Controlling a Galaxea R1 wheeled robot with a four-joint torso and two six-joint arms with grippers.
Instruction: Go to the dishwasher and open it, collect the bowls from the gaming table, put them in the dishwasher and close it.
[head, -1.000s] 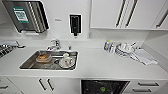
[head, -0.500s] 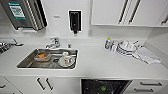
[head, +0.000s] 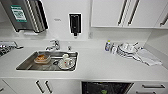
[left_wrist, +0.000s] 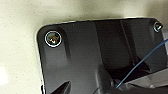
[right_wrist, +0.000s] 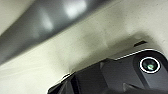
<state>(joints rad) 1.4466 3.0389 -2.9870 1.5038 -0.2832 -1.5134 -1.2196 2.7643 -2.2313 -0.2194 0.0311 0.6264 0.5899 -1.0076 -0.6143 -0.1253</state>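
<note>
The dishwasher (head: 107, 88) sat nearest, at the lower edge of the head view under the white bench (head: 100, 66), its dark front still shut. A small lime-green patch (head: 104, 91) on the front read as a mark or sticker, though too blurred to confirm. The dishwasher lay directly below and forward of the robot, slightly right of centre, its long axis running along the bench front; judged from that, the right arm stood marginally nearer. Neither wrist view settled the state of the fingers: cannot tell, wide or narrow, on either side. Beyond the bench edge, a steel sink (head: 30, 64) held a plate with a cup and an orange-brown item. Farther right, stacked dishes (head: 126, 50) and a cloth (head: 147, 57). At the back wall, a tap (head: 53, 45), a dark dispenser (head: 75, 23), and upper cabinets (head: 110, 12).
</note>
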